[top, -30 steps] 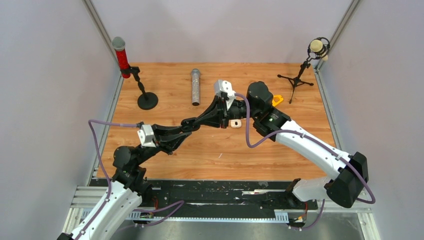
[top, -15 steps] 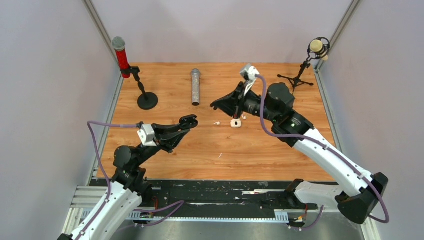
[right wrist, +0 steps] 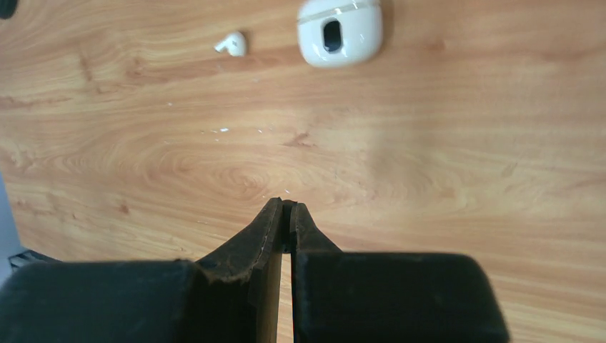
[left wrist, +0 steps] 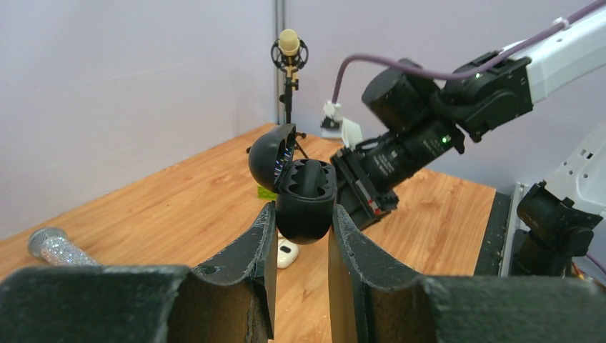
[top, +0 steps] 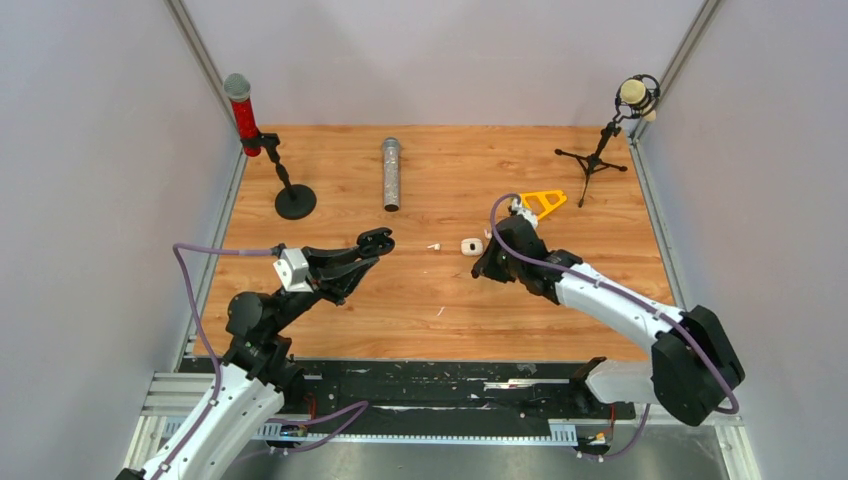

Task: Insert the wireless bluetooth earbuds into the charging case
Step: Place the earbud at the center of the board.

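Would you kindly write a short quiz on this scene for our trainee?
1. True or false: the right fingers stand wide open.
2. Fill in: the white earbud lies ___ the white case (touching/apart).
3. The left fingers hold: A nothing; B black case; C white earbud.
Key: 1 false; 2 apart; 3 B.
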`<action>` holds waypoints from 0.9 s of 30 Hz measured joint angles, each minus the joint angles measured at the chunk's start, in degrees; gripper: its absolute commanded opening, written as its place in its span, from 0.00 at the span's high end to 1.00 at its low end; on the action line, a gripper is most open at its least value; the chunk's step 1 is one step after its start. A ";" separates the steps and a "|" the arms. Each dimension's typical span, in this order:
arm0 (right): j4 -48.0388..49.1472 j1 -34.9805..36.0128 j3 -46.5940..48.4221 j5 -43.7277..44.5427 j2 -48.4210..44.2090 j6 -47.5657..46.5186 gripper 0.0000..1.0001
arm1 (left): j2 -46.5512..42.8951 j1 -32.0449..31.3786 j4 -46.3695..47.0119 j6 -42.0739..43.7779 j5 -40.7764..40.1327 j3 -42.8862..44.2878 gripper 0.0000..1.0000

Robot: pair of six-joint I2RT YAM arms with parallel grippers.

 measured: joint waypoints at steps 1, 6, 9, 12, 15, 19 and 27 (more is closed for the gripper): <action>0.00 0.00 -0.66 0.09 0.66 1.55 1.00 | 0.00 0.00 0.00 0.00 0.00 0.00 1.00; 4.81 -0.02 -5.20 -2.95 6.34 13.44 1.00 | 0.00 0.00 0.02 0.00 0.00 0.00 1.00; 6.78 -0.02 -5.64 -4.68 10.47 18.40 1.00 | -0.09 0.00 -0.02 0.00 0.00 0.00 1.00; 9.51 -0.02 -6.08 -5.73 12.39 22.47 0.95 | -0.44 0.00 -0.02 0.00 0.00 0.00 1.00; 11.69 -0.02 -6.71 -6.86 13.64 25.44 0.85 | -0.59 0.00 0.00 0.00 0.00 0.00 1.00; 13.46 -0.07 -7.19 -8.72 15.47 27.67 0.69 | -0.59 0.00 0.00 0.00 0.00 0.00 1.00; 14.03 -2.08 -9.42 -11.65 13.44 27.54 0.62 | -0.70 0.00 0.00 0.00 0.00 0.00 1.00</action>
